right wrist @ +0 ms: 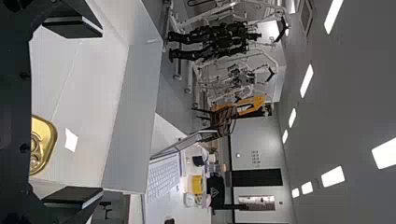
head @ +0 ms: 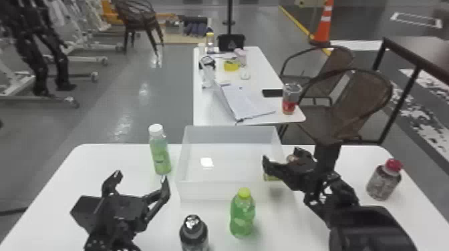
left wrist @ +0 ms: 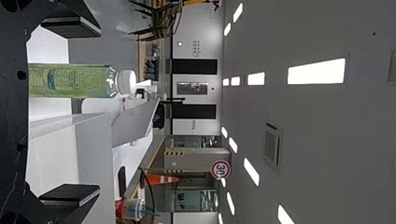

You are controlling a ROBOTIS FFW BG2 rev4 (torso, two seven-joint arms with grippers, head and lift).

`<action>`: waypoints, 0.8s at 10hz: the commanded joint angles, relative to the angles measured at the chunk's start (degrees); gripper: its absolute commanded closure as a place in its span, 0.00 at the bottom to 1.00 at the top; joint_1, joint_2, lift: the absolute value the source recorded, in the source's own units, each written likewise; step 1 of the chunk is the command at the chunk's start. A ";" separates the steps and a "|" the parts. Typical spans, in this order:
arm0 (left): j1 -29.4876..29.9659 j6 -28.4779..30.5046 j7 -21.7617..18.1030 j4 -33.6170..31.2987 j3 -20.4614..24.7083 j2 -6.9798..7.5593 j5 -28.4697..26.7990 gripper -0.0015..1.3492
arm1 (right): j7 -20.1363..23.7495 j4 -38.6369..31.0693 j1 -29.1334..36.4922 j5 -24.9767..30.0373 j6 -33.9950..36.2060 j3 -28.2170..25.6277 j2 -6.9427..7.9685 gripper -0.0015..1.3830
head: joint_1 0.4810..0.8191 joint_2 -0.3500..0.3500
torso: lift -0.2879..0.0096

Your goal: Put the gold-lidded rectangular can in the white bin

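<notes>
My right gripper hangs open over the right side of the white bin. Below its fingers, a yellow-green part of the can shows at the bin's front right corner, the rest hidden behind the gripper. In the right wrist view, the can's gold lid with its pull tab lies between the lines of the spread fingers of the right gripper, by the bin's side wall. My left gripper stands open and empty left of the bin, and the left wrist view shows that gripper with its fingers wide apart.
A white-capped green bottle stands left of the bin. In front are a yellow-capped green bottle and a dark bottle. A red-capped bottle stands at the table's right. A second table is beyond.
</notes>
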 commanded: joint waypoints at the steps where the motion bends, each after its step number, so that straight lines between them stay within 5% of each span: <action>1: 0.00 0.00 -0.01 0.00 -0.08 0.04 -0.09 0.09 | 0.00 -3.82 1.62 -1.47 -0.20 -0.03 0.00 0.05 | 0.20 0.50 | 0.63; 5: 0.35 -0.79 0.26 -0.18 0.18 0.13 -0.09 0.09 | -3.08 -26.32 19.11 -0.07 0.50 -4.78 0.00 0.06 | 0.20 0.50 | 0.63; 8: 1.32 -1.23 0.52 -0.44 0.80 0.13 -0.18 0.09 | -4.92 -34.14 31.59 -1.56 1.29 -7.42 0.00 0.06 | 0.20 0.50 | 0.63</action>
